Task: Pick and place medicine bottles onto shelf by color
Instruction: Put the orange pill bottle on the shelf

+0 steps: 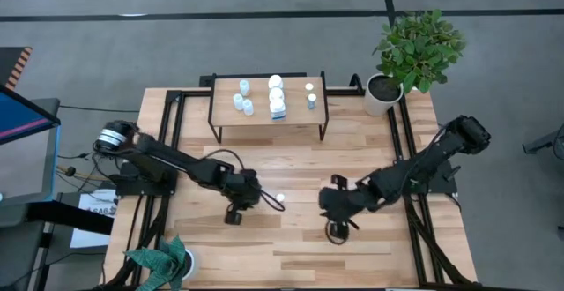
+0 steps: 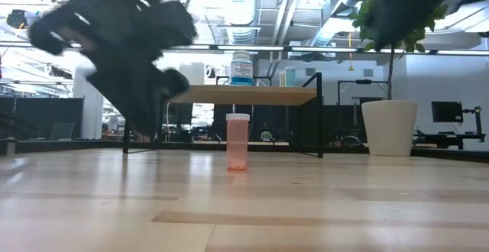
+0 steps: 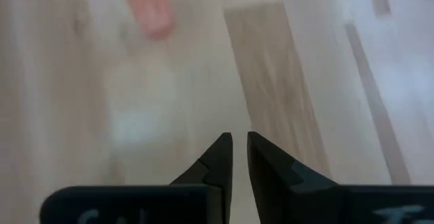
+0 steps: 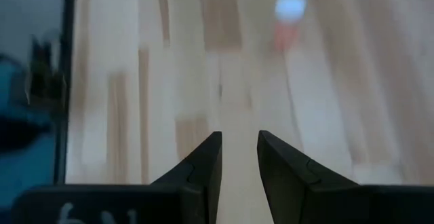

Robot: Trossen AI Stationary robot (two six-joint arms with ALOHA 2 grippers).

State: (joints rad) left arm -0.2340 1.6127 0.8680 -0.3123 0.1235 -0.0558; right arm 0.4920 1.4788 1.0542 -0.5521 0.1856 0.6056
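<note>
A small orange-tinted bottle with a white cap [image 1: 280,196] stands upright on its base in the middle of the table; it also shows in the low view [image 2: 238,141]. The shelf [image 1: 269,119] stands at the table's far side with several white bottles [image 1: 277,95] upright on its top. My left gripper [image 1: 266,201] hovers just left of the lone bottle, fingers nearly together and empty [image 3: 239,149]. My right gripper [image 1: 324,201] is to the bottle's right, a little open and empty [image 4: 239,149]. The bottle shows far off in both wrist views [image 3: 152,7] [image 4: 288,20].
A potted green plant [image 1: 414,53] in a white pot stands at the table's far right corner. Another plant [image 1: 163,260] sits at the near left corner. Black frame rails [image 1: 176,123] run along both sides of the table. Bare wood lies between the grippers and the near edge.
</note>
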